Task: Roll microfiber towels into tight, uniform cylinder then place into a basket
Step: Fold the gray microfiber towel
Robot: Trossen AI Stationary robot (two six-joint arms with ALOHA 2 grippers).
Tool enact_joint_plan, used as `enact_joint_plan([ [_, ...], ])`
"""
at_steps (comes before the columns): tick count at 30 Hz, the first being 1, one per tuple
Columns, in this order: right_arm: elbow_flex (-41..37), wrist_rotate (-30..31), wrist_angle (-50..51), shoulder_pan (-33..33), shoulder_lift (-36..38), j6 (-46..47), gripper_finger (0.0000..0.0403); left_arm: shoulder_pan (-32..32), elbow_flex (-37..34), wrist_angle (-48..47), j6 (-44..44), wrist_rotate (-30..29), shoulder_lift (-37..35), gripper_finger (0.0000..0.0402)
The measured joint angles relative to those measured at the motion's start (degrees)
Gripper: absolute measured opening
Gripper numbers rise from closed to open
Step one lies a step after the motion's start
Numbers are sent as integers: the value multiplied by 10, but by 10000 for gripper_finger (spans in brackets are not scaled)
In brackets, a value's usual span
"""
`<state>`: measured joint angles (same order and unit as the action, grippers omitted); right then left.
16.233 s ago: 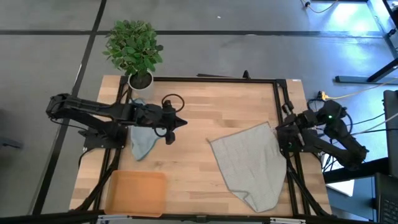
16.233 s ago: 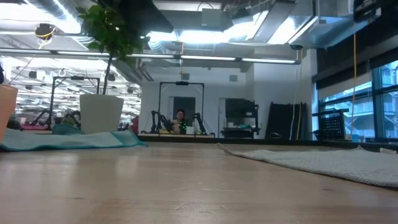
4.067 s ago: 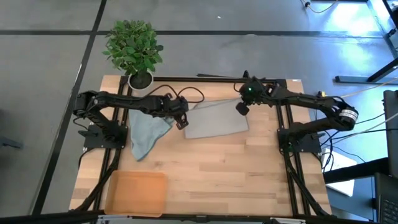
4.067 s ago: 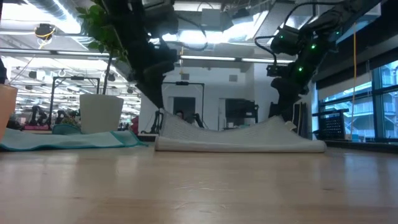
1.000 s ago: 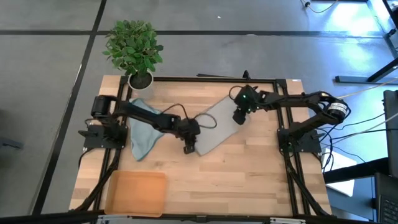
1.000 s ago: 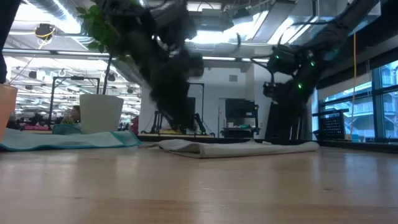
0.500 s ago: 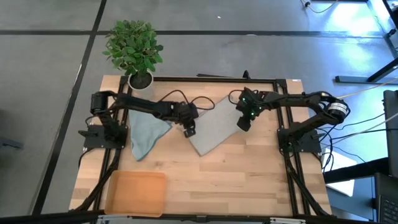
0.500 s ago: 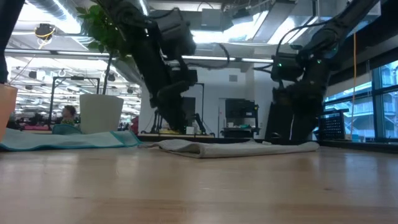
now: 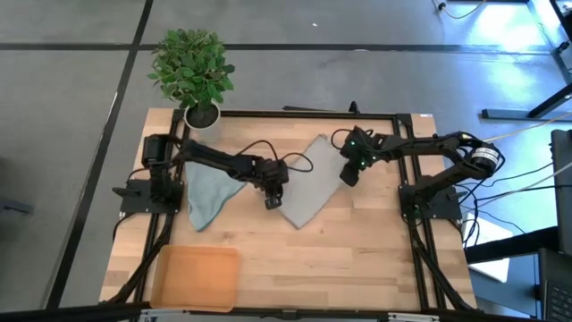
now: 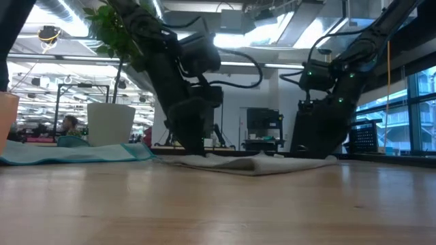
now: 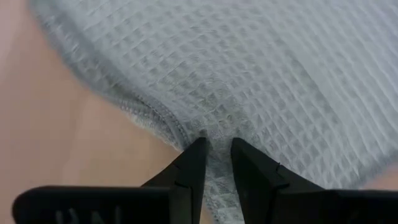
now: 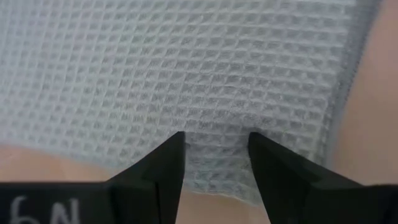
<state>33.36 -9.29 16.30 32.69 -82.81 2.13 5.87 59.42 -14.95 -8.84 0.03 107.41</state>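
On the table (image 9: 357, 250), largest first:

Table: wooden top; my two arms meet over its middle.

Grey-green towel (image 9: 306, 183): lies folded flat on the diagonal at mid-table, not yet rolled, well apart from the basket.

Basket (image 9: 197, 278): orange tray at the near left corner, nothing visible in it.

Blue-teal towel (image 9: 207, 192): flat at the left, just beside the grey-green one; untouched.

Risk, slip: as I judge it, my left pinch takes only a thin fold at the hem; a sideways pull could drag that edge free and spoil the fold.

Risk, skew: with one corner pinched and the other merely straddled, the cloth may pivot, so that any roll begun from here comes out cone-shaped and loose.

Left gripper (image 11: 214, 144): fingers nearly together, nipping the hemmed edge of the grey-green towel at its left end.

Right gripper (image 12: 214, 144): fingers partly open, tips down on the weave at the towel's far right end, a band of cloth between them; whether it is truly clamped I cannot tell.
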Motion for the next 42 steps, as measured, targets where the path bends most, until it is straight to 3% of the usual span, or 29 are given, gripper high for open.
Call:
enact_joint_plan([
  [8, 2, 48, -52, 17, 0, -15, 179, -39, -3, 58, 0, 15, 4, 74],
  [19, 96, -22, 148, 7, 8, 0, 179, -13, -3, 43, 28, -34, -85, 74],
  [26, 60, 17, 160, 7, 8, 41, 179, 3, -3, 31, 33, -38, -58, 74],
  [42, -12, 41, -10, 31, 8, 38, 179, -24, 1, 67, 45, 17, 19, 74],
])
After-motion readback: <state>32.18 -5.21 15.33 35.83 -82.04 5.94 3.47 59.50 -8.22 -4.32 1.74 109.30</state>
